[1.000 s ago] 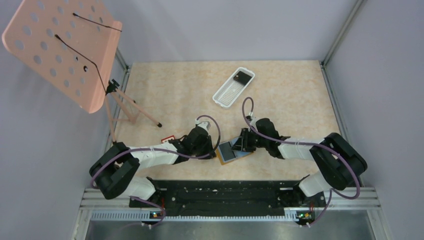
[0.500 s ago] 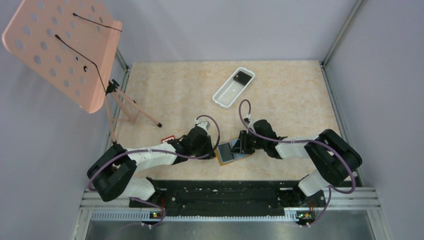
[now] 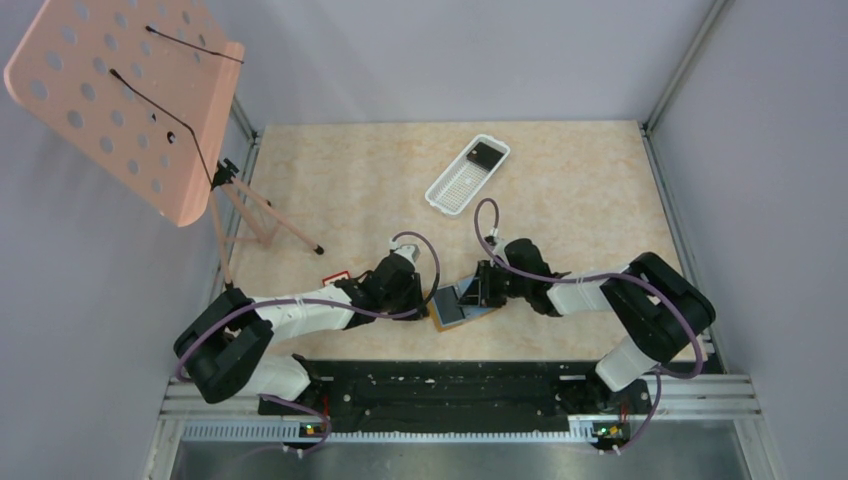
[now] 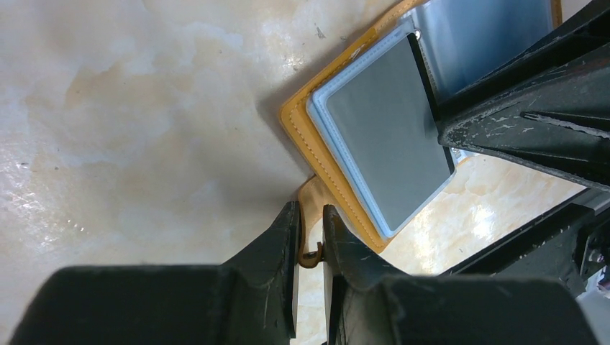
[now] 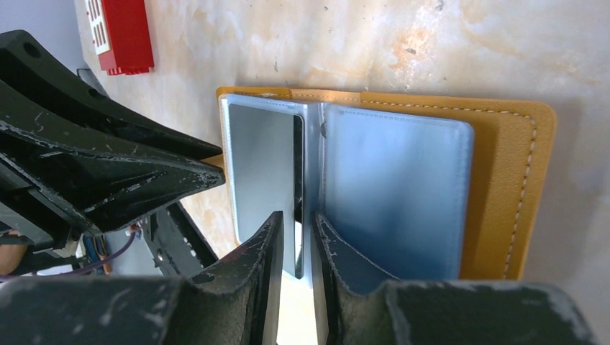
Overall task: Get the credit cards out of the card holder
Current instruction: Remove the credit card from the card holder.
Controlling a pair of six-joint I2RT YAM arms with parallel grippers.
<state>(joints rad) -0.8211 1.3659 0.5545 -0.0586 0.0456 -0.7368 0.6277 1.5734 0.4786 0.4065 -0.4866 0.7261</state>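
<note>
Right tool (image 5: 296,219) edged left, card holder (image 5: 503,180) open

You look down on a beige marbled tabletop (image 3: 580,200) enclosed by plain grey walls (image 3: 450,60), evenly lit. A pink perforated stand (image 3: 120,90) rises at far left; a white slotted tray (image 3: 452,188) lies toward the back.

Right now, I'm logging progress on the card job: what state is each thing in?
Card holder: open, lying flat.
Grey card: tucked in the holder, not out yet.
Left claw: closed on the card holder's tab.
Right claw: narrowed around the grey card's edge; grip unclear.
White tray: lying flat, dark item at one end.
</note>
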